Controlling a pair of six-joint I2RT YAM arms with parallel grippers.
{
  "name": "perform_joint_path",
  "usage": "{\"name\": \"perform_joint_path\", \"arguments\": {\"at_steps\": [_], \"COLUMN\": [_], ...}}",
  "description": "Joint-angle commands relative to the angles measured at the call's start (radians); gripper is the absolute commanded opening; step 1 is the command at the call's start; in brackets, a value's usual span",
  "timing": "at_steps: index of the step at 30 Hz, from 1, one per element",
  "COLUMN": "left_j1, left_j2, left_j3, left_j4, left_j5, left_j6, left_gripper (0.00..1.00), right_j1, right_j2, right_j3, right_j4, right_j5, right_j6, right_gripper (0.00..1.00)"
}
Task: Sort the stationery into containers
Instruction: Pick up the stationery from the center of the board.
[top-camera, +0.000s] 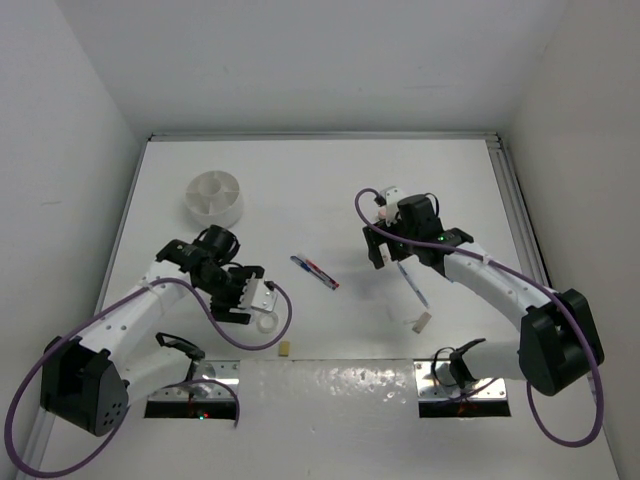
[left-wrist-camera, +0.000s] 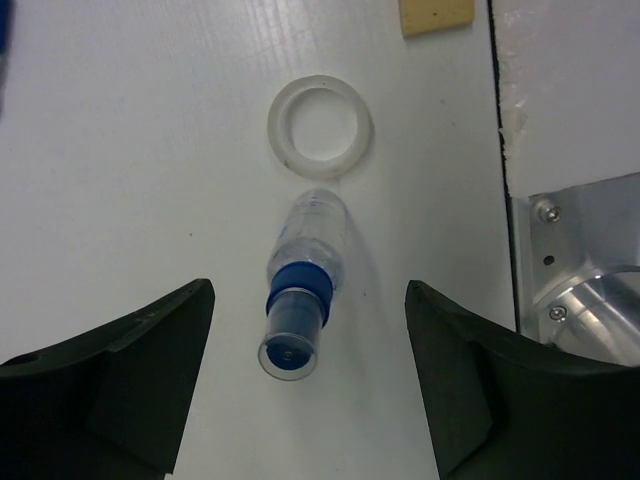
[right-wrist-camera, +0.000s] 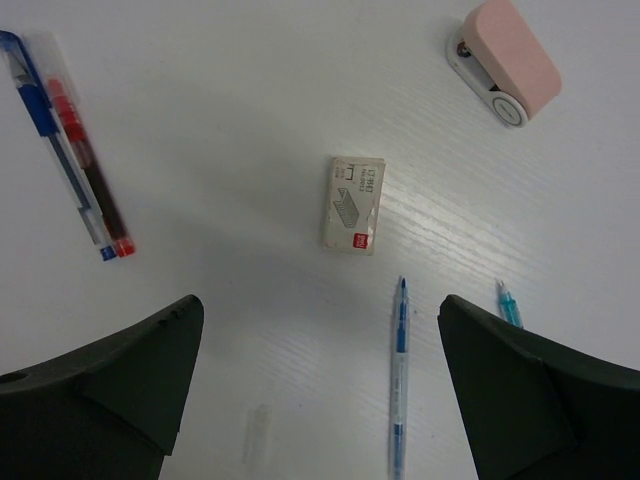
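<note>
— Where does the top camera sit?
— High over the near edge, looking down on the whole counter (top-camera: 330, 190).
— And the wrist cameras?
— Both close, facing down. The left one shares the clear tape ring (left-wrist-camera: 320, 128) with the top view, the right one the red pen and the blue pen (right-wrist-camera: 92, 175).

A white counter (top-camera: 300, 190) sits between plain grey walls (top-camera: 320, 60). A metal rail (top-camera: 517, 210) runs along its right edge. Two shiny metal plates (top-camera: 226, 372) lie at the near edge, one toward each near corner.

Left tool (left-wrist-camera: 308, 300) and right tool (right-wrist-camera: 320, 300) are black; arms (top-camera: 125, 320) white, cables (top-camera: 357, 206) purple.
</note>
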Motion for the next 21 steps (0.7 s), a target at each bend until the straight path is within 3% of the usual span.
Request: {"name": "perform_joint_path", "arguments": {"at_steps": [1, 8, 13, 15, 16, 20, 21], "left_j1": [-0.021, -0.040, -0.041, -0.041, -0.043, -0.043, -0.041], "left_j2": [-0.008, 0.012, 0.003, -0.012, -0.017, -0.023, -0.022], "left_j3": [-0.004, -0.022, -0.042, -0.045, -0.047, -0.033, -0.028], "left_j4": [0.111, 0.113, 0.053, 0.046, 0.047, 0.078, 0.082], "left_j5": [-0.009, -0.042, -0.053, -0.047, -0.044, -0.029, -0.018], "left_j6": [-0.091, -0.098, 0.022, 0.043, 0.043, 0.011, -0.003], "left_gripper": [0.71, 0.56, 0.51, 0.43, 0.31, 0.12, 0.02], "right_j1": [0.005, 0.005, 0.001, -0.002, -0.005, -0.009, -0.012], "right_j2": [-0.005, -0.013, -0.028, -0.036, -0.040, -0.060, -0.065], "right_j3": [0.000, -0.008, -0.019, -0.022, -0.022, -0.037, -0.039], "right_j4": [0.007, 0.005, 0.002, 0.002, 0.002, 0.016, 0.016], "right_j5": [0.052, 0.098, 0.144, 0.155, 0.159, 0.190, 0.193], "right_j6": [-0.025, -0.037, -0.057, -0.059, -0.057, -0.059, -0.060], "right_gripper": [0.99, 0.99, 0.99, 0.99, 0.99, 0.99, 0.99]}}
